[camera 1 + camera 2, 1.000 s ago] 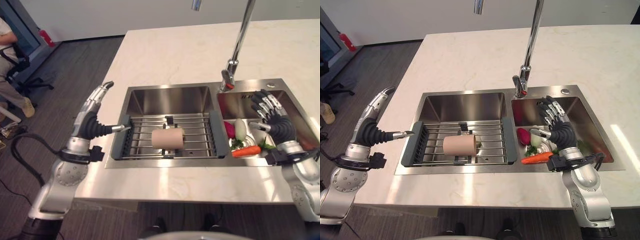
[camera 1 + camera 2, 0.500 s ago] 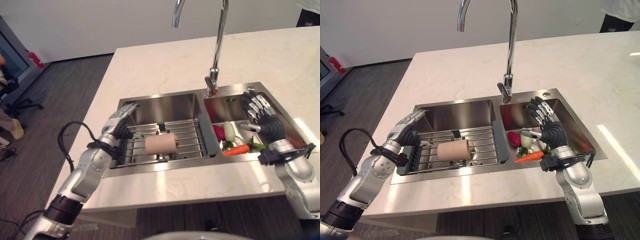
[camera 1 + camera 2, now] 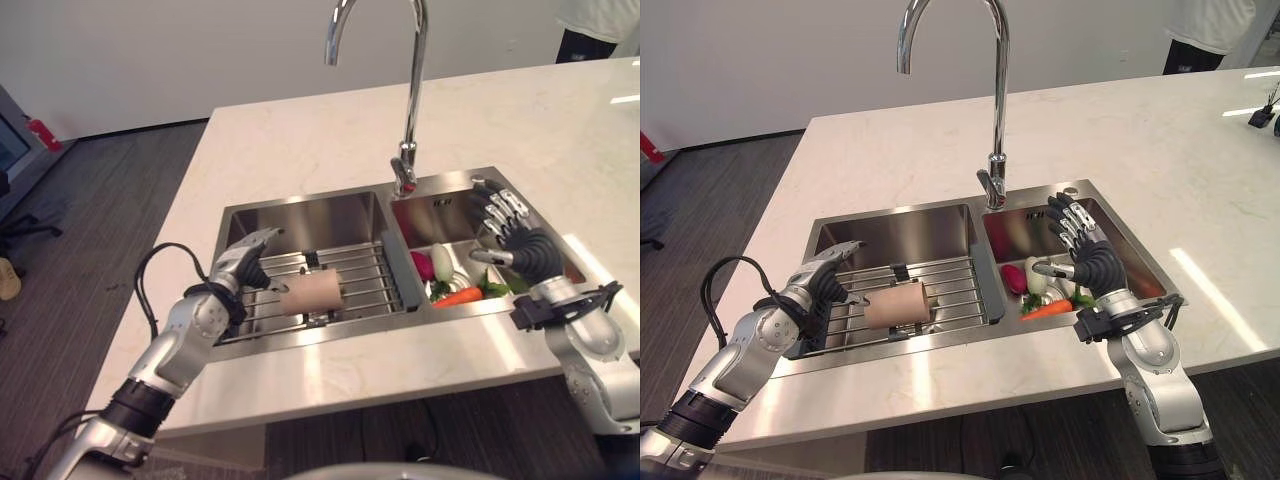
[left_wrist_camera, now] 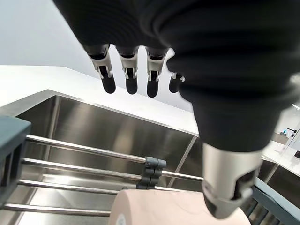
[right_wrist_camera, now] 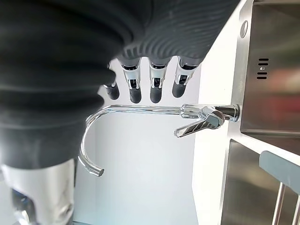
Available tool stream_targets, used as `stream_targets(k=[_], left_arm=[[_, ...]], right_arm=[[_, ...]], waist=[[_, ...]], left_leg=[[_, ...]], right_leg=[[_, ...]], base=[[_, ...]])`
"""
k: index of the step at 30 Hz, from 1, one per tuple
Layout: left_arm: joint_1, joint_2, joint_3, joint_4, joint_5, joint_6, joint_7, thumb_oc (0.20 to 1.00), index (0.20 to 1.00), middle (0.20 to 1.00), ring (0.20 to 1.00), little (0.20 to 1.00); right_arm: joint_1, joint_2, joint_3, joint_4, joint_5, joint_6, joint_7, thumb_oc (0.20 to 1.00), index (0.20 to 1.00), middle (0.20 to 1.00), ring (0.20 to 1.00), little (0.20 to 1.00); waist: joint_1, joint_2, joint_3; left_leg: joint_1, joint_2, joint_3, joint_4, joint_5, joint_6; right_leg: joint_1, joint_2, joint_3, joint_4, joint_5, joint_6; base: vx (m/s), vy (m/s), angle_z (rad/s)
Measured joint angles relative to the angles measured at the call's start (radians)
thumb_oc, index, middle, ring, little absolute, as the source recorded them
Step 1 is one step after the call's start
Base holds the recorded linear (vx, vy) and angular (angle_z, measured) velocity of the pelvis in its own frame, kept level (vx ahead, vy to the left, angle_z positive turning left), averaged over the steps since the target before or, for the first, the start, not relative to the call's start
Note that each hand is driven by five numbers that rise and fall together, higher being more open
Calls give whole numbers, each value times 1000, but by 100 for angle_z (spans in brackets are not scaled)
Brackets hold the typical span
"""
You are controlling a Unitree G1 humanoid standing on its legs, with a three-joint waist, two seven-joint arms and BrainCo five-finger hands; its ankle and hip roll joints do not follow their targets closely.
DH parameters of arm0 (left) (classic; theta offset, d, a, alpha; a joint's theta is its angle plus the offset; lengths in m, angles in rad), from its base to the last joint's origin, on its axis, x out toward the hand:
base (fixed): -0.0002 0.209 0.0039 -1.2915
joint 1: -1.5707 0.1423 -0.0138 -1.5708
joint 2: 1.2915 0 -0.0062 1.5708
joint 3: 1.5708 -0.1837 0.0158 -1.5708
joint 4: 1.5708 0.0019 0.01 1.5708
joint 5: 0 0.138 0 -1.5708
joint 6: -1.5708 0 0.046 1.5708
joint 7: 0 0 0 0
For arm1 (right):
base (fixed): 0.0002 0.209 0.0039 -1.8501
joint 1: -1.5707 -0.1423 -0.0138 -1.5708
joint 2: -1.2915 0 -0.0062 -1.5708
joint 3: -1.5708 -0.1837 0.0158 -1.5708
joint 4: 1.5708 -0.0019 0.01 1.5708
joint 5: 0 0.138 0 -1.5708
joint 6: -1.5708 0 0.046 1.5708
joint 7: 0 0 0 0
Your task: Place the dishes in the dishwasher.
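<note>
A beige cup [image 3: 310, 292] lies on its side on a wire rack [image 3: 366, 288] that spans the left sink basin. My left hand [image 3: 246, 266] hovers over the rack's left end, just left of the cup, open with its fingers [image 4: 127, 77] straight. In the left wrist view the cup [image 4: 159, 209] shows below the thumb, not held. My right hand [image 3: 517, 241] is held open above the right basin, with nothing in it.
A carrot [image 3: 458, 296], a red vegetable [image 3: 421, 265], a white one [image 3: 441, 262] and some greens lie in the right basin. A tall curved faucet [image 3: 407, 100] rises behind the sink. Pale countertop [image 3: 330, 150] surrounds it. A person [image 3: 1200, 30] stands at the far right.
The camera has shifted. My left hand has swung in from beyond the counter's left edge to over the rack's left end, close to the cup. My right hand has barely moved.
</note>
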Motion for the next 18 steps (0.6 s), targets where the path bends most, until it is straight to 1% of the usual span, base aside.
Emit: stream_targets(k=[3,12,18], left_arm=[[0,2,-38,4,1,-1,-33,1000,1000,1000,1000,1000],[18,-4,-39,-4,1,-1,-90,1000,1000,1000,1000,1000],[19,-6,-71,-1,5,-1,-105,1000,1000,1000,1000,1000]], right_arm=[[0,0,0,0,0,0,15,1000,1000,1000,1000,1000],[5,0,-3,-1,-18,0,27,1000,1000,1000,1000,1000],[5,0,-2,-1,-19,0,27,1000,1000,1000,1000,1000]], waist=[[-2,-3,-7],[-3,-2,-7],[-3,-2,-8]], left_leg=[[0,0,8,-6,0,0],[-1,0,8,-6,0,1],[-1,0,10,-6,0,1]], right_leg=[[-4,0,7,0,3,0],[-5,-1,8,0,5,0],[-6,-1,9,0,6,0]], base=[[6,3,-8],[0,0,0],[0,0,0]])
